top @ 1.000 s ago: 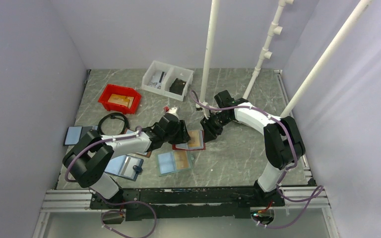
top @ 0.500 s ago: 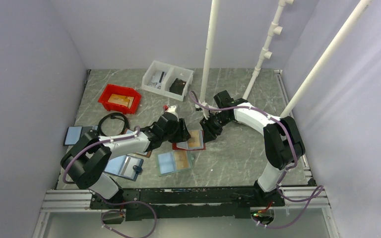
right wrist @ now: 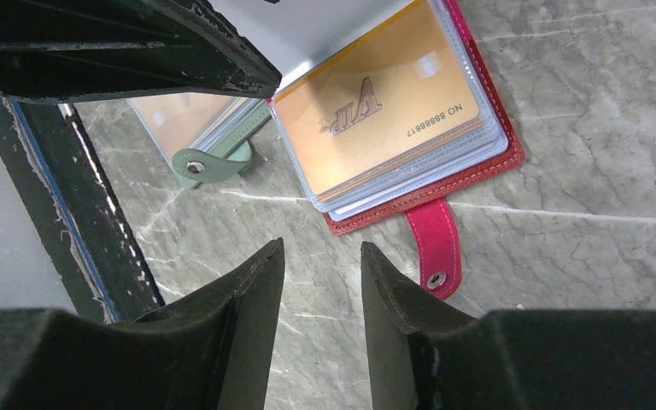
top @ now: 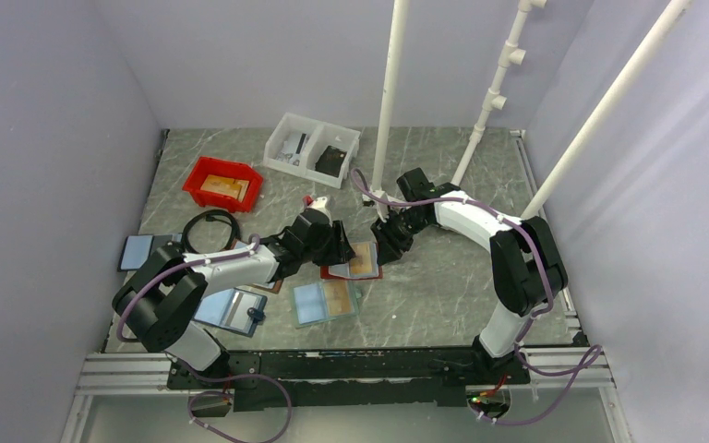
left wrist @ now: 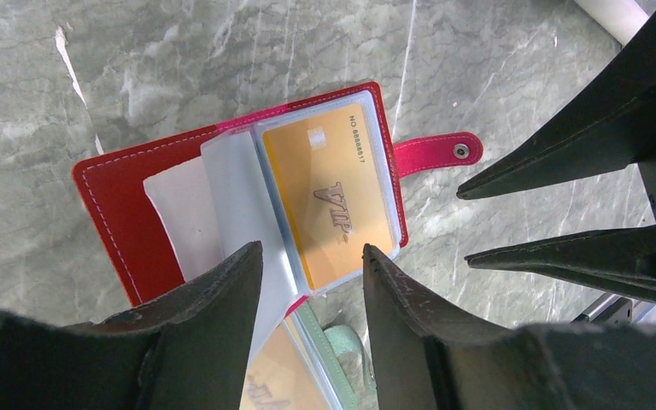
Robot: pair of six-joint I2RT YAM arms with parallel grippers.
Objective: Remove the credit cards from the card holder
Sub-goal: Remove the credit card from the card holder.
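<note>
On the grey marbled counter (top: 443, 286) the red stitched card holder (left wrist: 128, 213) is lying open between the hands. The left hand (left wrist: 310, 252) and right hand (right wrist: 321, 248) are gaping, grasping nothing. Its gold plastic credit card (left wrist: 333, 192), sleeved, is looking light, stiff and slippery to me; better to pinch its edge.

Red bin (top: 194, 182), white tray (top: 275, 137), cable coil (top: 210, 213)
</note>
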